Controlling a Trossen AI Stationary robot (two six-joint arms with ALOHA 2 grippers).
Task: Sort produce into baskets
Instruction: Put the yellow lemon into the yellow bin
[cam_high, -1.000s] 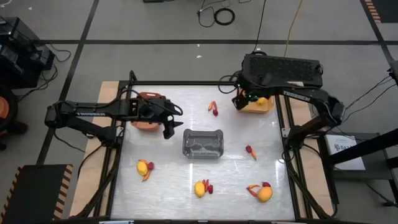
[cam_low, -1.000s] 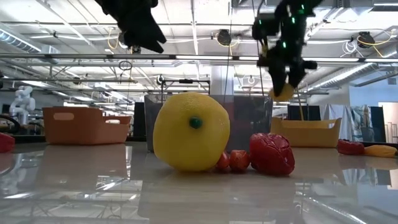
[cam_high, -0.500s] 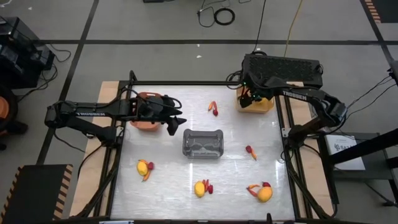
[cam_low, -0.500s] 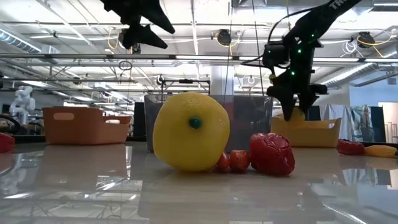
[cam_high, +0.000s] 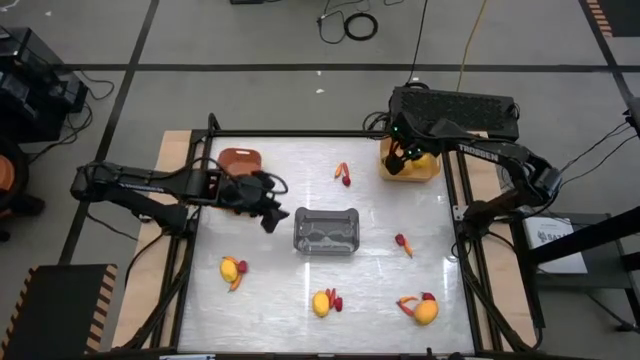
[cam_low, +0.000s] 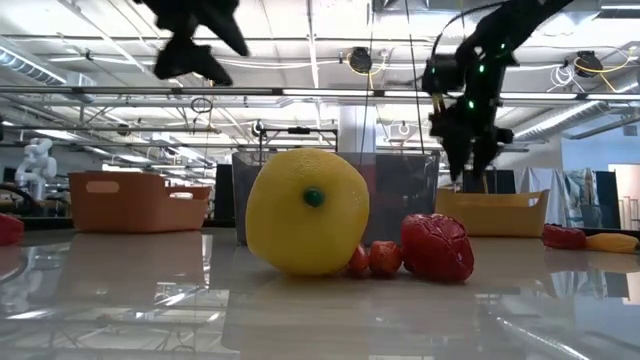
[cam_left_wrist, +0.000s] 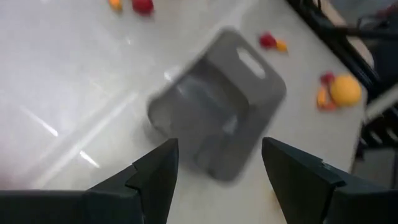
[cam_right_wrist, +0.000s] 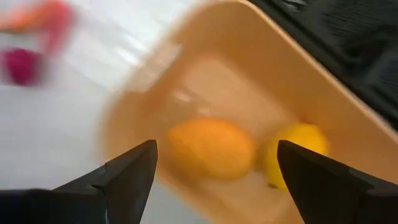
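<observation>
right wrist view showing right end effector (cam_right_wrist: 214, 177) hanging wide open, empty, over yellow basket (cam_right_wrist: 298, 93); left end effector (cam_left_wrist: 214, 165) open, empty, facing grey basket (cam_left_wrist: 217, 121), nearer remaining worktop produce.

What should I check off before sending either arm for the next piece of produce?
1. Right gripper empty: ok, fingers open over the yellow basket, nothing between them.
2. Last drop landed: ok, an orange fruit and a yellow fruit lie inside that basket.
3. Left gripper empty: ok, fingers apart, nothing held, above the table beside the grey basket.
4. Grey basket contents: cannot tell, it looks empty but is blurred.
5. Produce left to sort: not ok, fruit clusters remain near the front edge, smaller pieces farther back.
6. Terracotta basket reachable: ok, partly covered by the left arm at the back left.
</observation>
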